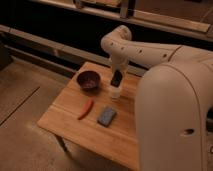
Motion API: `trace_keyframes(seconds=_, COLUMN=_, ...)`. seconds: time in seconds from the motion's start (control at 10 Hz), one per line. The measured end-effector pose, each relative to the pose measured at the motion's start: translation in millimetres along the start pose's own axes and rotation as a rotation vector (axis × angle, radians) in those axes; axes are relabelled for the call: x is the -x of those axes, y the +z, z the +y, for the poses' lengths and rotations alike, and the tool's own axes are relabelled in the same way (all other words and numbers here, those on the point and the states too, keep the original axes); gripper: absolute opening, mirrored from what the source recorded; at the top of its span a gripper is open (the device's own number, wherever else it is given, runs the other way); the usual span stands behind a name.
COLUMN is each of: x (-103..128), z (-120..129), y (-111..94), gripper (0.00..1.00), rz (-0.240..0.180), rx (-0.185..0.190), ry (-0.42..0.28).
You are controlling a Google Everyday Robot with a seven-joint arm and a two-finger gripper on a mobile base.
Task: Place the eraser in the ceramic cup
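**Black eraser (116, 79) over cup (115, 92)**

The tool (116, 83) hangs directly above the white cup, clamped on the eraser; where tool ends and eraser begins is unclear. The arm (165, 110) hides the worktop's (117, 132) right side.

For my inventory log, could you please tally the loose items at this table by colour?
Maroon: 1, bowl
White: 1, ceramic cup
Orange-red: 1, stick
Blue-grey: 1, flat rectangle
Black: 1, eraser, held in the shut gripper just above the ceramic cup
Total: 5
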Motion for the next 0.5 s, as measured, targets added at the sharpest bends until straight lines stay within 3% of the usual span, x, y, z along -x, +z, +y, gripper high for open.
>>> trace_keyframes(seconds=0.5, x=-1.4, z=2.4, y=4.8, gripper=0.0, rz=0.01, rx=-0.004, ry=-0.005)
